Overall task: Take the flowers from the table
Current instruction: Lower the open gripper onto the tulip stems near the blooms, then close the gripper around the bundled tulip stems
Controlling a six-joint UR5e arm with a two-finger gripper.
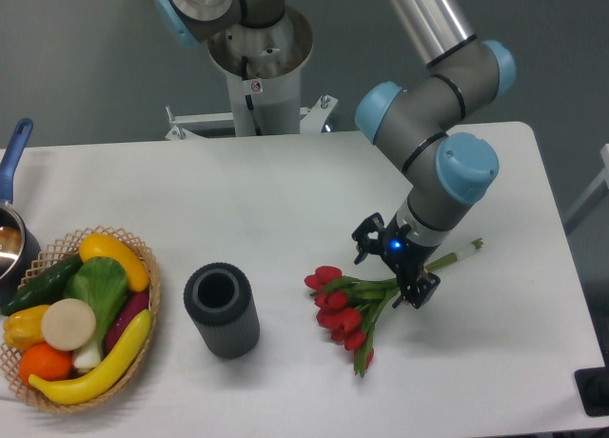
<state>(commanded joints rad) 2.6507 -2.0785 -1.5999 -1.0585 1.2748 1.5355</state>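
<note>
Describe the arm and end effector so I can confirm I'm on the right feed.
The arm has smooth grey tubular links with light blue caps on its joints. At its tip sits a small black two-finger end effector with a blue light glowing on its body. No loose cables or readable markings show on the arm.

One fixed camera looks steeply down from the front at the whole worktop (285, 190), facing the arm's base (257, 67)
</note>
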